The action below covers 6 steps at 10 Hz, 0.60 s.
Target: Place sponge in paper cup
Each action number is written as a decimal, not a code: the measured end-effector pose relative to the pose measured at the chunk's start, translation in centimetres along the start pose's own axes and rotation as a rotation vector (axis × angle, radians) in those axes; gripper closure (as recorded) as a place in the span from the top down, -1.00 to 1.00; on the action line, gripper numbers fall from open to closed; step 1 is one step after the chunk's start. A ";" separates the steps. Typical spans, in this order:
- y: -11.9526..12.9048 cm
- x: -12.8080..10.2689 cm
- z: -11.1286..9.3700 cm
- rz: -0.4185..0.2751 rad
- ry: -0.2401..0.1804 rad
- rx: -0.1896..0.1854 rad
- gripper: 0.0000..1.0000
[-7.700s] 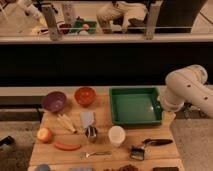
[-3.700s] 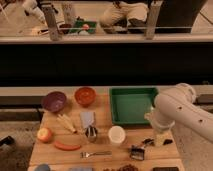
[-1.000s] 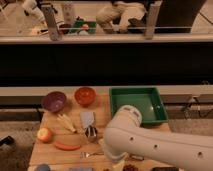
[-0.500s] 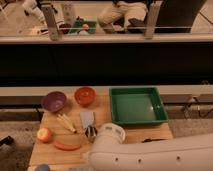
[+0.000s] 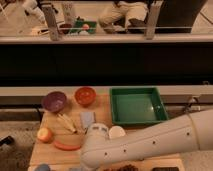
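On the wooden counter (image 5: 103,101) the white paper cup (image 5: 116,132) holds no sponge. The blue sponge (image 5: 42,167) lies ungrasped at a near corner. The gripper is hidden below the arm (image 5: 150,145), jaws apart. Grasping and placing are judged undone.

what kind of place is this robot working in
Likely a robot test area in an office or lab: a wooden table laid out with a green tray and an orange bowl, a railing behind, a person beyond it. The arm crosses the front; its gripper is out of view.
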 end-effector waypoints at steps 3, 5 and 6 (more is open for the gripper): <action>1.3 0.7 2.5 0.114 0.022 -0.046 0.60; 2.8 0.5 2.9 0.134 0.039 -0.069 0.60; 3.2 0.0 3.2 0.128 0.039 -0.075 0.60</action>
